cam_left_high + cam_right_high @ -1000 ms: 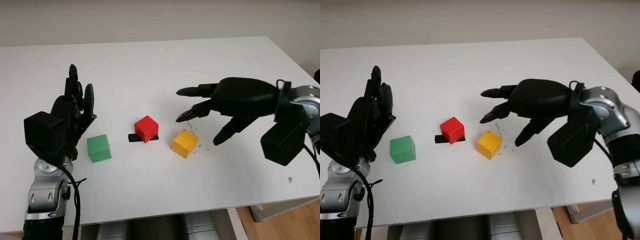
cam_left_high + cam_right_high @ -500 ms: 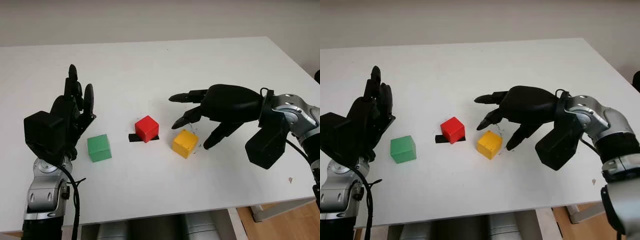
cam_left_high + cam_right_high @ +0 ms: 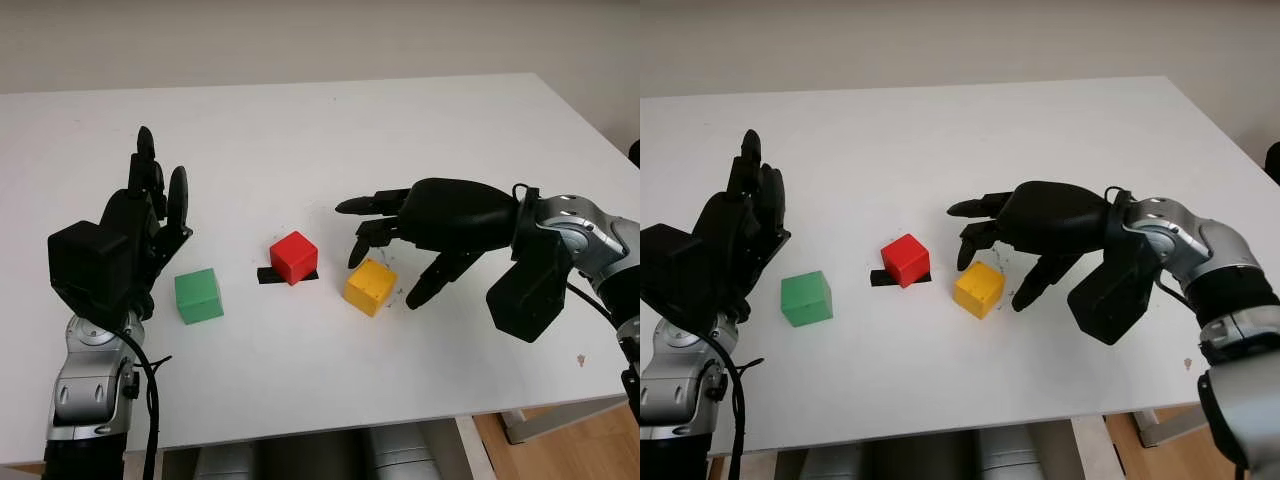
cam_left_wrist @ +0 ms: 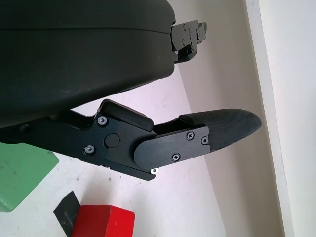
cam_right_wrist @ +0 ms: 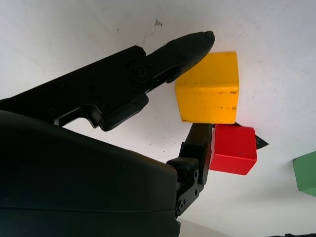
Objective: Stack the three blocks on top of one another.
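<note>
right hand [image 3: 400, 245] is open and holding nothing, fingers straddling the yellow block [image 3: 369, 286] sitting just under and in front of it, red block [image 3: 293, 257] beside that, green block [image 3: 198, 295] way over by the idle left hand [image 3: 140, 235]

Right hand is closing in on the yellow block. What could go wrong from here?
1. The right hand straddles the yellow block with its fingers not yet closed on it; an off-centre pinch could twist or push the block away.
2. The red block sits close beside the yellow one, tilted on a black strip; a finger might knock it.
3. The left hand is open by the green block, too far away to steady anything.
</note>
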`<action>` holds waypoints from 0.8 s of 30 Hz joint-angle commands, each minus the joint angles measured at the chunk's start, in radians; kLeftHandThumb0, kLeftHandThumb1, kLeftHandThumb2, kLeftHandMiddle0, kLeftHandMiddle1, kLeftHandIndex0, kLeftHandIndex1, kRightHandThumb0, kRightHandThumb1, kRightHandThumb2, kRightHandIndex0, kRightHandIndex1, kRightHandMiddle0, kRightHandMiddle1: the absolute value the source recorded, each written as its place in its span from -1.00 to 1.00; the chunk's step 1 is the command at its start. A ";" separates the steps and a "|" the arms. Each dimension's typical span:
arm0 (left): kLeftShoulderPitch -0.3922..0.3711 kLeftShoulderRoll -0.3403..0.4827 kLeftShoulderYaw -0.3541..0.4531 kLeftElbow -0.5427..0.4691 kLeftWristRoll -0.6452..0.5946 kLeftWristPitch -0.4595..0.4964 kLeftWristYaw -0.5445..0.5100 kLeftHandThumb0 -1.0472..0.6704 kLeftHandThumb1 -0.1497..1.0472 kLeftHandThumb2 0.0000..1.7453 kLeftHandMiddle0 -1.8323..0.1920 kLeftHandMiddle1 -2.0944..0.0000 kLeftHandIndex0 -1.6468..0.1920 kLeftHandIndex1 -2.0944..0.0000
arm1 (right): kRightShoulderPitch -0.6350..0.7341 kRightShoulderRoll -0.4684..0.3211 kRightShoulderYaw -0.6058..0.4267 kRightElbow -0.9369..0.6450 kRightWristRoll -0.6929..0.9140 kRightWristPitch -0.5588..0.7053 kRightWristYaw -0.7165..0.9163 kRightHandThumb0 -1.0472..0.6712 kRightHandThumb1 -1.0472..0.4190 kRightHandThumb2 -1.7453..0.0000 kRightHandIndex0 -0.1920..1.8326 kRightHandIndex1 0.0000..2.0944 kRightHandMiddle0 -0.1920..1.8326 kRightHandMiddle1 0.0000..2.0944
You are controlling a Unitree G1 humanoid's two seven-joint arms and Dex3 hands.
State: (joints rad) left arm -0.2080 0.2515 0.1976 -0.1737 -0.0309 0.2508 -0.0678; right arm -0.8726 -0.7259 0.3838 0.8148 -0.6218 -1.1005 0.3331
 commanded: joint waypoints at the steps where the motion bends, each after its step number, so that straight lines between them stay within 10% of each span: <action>1: 0.001 -0.003 -0.004 -0.026 0.000 0.005 0.004 -0.74 1.00 -0.23 1.00 1.00 1.00 1.00 | -0.011 0.005 0.004 0.001 -0.006 -0.007 -0.013 -0.61 -0.75 0.94 -0.62 -0.95 -0.55 -0.13; 24: 0.024 -0.011 -0.004 -0.039 -0.002 0.001 0.006 -0.73 1.00 -0.24 1.00 1.00 1.00 1.00 | -0.036 0.051 0.066 0.099 -0.126 0.003 -0.200 -0.53 -0.76 0.94 -0.58 -0.94 -0.53 -0.14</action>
State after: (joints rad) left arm -0.1951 0.2410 0.1939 -0.1942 -0.0327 0.2544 -0.0642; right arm -0.8834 -0.6814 0.4427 0.9058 -0.7446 -1.0940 0.1445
